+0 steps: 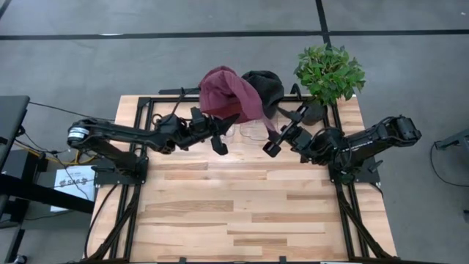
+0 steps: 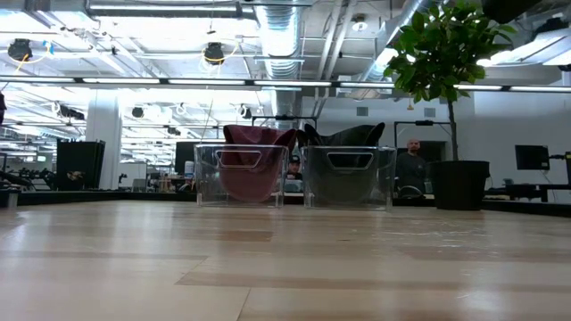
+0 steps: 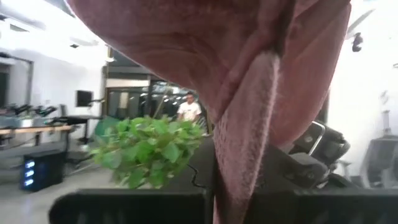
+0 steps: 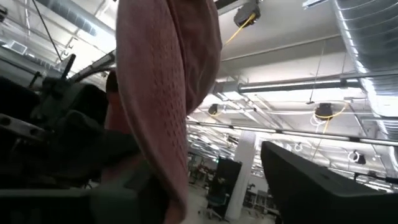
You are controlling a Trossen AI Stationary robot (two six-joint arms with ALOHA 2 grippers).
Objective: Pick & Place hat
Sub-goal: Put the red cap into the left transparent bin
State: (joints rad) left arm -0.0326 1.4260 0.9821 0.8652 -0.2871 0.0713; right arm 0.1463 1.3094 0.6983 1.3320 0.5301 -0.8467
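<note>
Two clear plastic bins stand side by side at the far edge of the wooden table (image 1: 249, 205), touching or nearly so. In the low view the left bin (image 2: 239, 175) holds maroon fabric that fills its lower half and rises above the rim, and the right bin (image 2: 350, 176) holds a dark grey hat (image 2: 348, 135) that also pokes out over the top. From above, the maroon knit hat (image 1: 233, 94) is spread over the left bin, with one stretched corner drawn down toward the right gripper (image 1: 282, 133). The left gripper (image 1: 218, 132) is clenched on the hat's edge at the near side of that bin; its wrist view shows the pink-maroon cloth (image 3: 249, 124) hanging straight down between its fingers. The right gripper sits just beside the bins with its fingers spread apart, and the knit fabric (image 4: 161, 106) hangs loose in front of it rather than pinched. A potted green plant (image 1: 328, 72) stands at the table's far right corner, beside the grey hat's bin.
</note>
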